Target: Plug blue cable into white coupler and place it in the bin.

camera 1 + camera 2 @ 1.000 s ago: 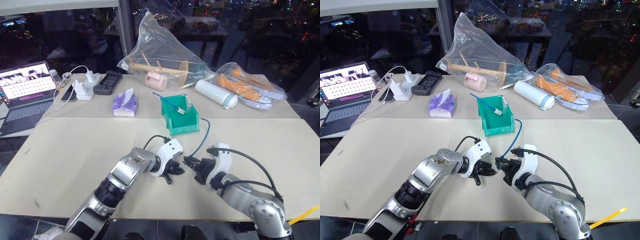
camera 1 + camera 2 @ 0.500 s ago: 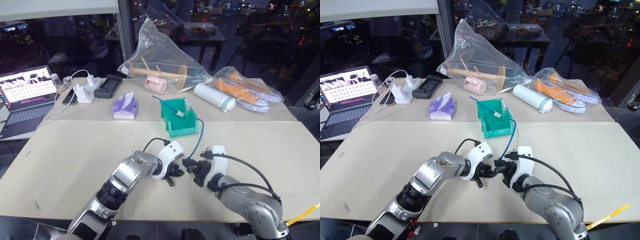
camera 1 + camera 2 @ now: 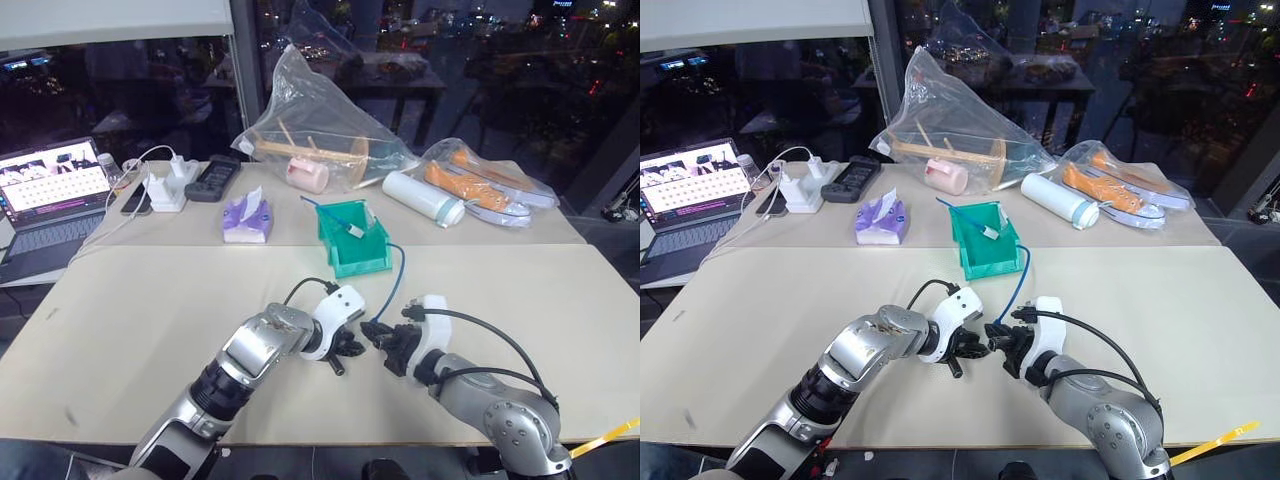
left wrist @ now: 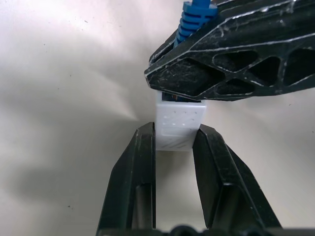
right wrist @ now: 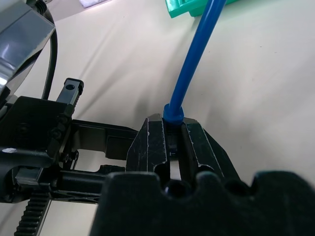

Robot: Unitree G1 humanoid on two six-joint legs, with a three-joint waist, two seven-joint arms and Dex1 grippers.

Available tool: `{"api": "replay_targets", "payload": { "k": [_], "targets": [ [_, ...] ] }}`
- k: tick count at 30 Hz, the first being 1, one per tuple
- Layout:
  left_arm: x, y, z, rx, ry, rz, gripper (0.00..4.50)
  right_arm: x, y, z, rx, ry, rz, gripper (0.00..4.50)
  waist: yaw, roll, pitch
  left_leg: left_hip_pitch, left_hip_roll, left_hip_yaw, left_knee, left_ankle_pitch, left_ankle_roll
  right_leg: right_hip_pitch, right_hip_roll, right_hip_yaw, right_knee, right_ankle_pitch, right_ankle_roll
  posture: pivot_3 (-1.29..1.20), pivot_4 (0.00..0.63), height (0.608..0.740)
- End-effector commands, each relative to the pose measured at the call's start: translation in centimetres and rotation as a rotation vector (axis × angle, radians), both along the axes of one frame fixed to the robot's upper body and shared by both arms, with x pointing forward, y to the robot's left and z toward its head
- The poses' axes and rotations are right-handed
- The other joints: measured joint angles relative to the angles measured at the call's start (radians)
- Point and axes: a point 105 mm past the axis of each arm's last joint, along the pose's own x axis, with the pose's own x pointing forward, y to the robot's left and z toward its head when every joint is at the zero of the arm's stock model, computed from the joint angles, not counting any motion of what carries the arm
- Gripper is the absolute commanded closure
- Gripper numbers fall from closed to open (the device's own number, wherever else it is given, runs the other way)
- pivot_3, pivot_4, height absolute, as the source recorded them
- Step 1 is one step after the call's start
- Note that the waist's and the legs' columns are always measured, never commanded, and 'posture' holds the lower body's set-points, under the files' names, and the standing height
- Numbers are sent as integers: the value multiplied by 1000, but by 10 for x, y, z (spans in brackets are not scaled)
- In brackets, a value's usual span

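Low in the middle of the head view, over the worktop, the left claw is clamped on the white coupler. The right claw is clenched on the blue cable, whose plug end meets the coupler; the cable arcs up to the green bin.

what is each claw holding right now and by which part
Left claw grips the white coupler by its two sides. Right claw pinches the blue cable at its plug end.

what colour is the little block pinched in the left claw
White, with a faint dotted texture on its face; the white coupler shows best in the left wrist view.
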Motion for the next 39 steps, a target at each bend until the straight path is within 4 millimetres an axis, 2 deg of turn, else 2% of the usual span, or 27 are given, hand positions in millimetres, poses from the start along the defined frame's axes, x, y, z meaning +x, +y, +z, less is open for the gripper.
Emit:
{"api": "replay_targets", "payload": {
  "k": [1,7,8,11,12,15,20,23,26,27,32,35,36,37,39],
  "targets": [
    [-4,-14,19,-75,-54,-47,3881,-43,18,-77,-103,368,164,4500,-2,0,0,1,0,0,0,0,0,0,0,0,0,0,0,0,150,740],
    [-4,-5,14,-80,-29,-44,3881,-25,15,-56,-72,255,85,4500,-6,-1,-1,1,0,0,0,0,0,0,0,0,1,0,0,0,150,740],
    [-6,-3,12,-78,-15,-56,3382,-20,12,-52,-65,233,62,4500,-9,-1,0,1,0,0,-1,0,0,0,0,0,1,-1,0,0,150,740],
    [-8,-1,15,-111,24,-59,2487,-9,5,-41,-48,184,12,4500,-13,-1,1,1,1,0,-2,0,0,-1,1,0,1,-1,-1,0,150,740],
    [-6,3,13,-97,18,-48,2026,-3,2,-32,-37,153,-14,4500,-13,-1,1,1,1,0,-2,0,0,-2,1,0,2,-1,-1,0,150,740],
    [-6,16,5,-35,20,-67,1025,10,-9,-5,1,66,-89,4500,-13,0,4,-1,1,-1,-2,0,0,-4,1,0,2,-2,-1,0,150,740],
    [-2,36,2,-8,0,-50,1025,23,-22,42,31,-64,-138,4500,-8,4,8,-4,1,-1,-2,1,-2,-11,1,1,3,-1,-3,0,150,740],
    [4,46,10,-70,-14,-4,1025,29,-17,92,173,-170,-84,4500,-8,6,11,-15,1,-2,-2,4,-7,-23,1,1,4,6,-11,0,150,740],
    [17,53,14,-95,-62,78,1025,46,-20,122,148,-251,-45,4500,-11,7,13,-22,0,-1,-2,5,-8,-33,1,3,6,8,-13,0,150,740],
    [20,54,15,-102,-72,94,1025,52,-22,127,132,-265,-51,4500,-10,7,14,-22,0,-1,-2,5,-8,-34,2,3,6,8,-13,0,150,740],
    [30,52,52,-323,-177,150,1025,121,-32,157,-23,-414,-96,4500,-10,9,18,-28,0,-1,0,5,-8,-36,2,2,3,9,-11,0,150,740],
    [36,55,66,-404,-252,201,1025,157,-29,156,-40,-433,-109,4500,-11,10,21,-30,0,-1,0,6,-9,-38,2,2,3,10,-11,0,150,740],
    [38,56,69,-424,-274,223,1002,168,-27,154,-39,-433,-121,4023,-13,10,21,-31,0,-1,0,6,-10,-39,2,2,3,10,-11,0,150,740],
    [40,57,72,-443,-292,240,996,175,-25,153,-34,-435,-121,3736,-15,10,21,-31,0,-1,0,9,-15,-39,2,2,3,10,-11,0,150,740],
    [41,59,71,-425,-324,257,996,182,-17,157,-17,-451,-100,3088,-17,10,21,-33,0,-1,0,9,-16,-40,2,2,4,11,-10,0,150,740]
  ]
}}
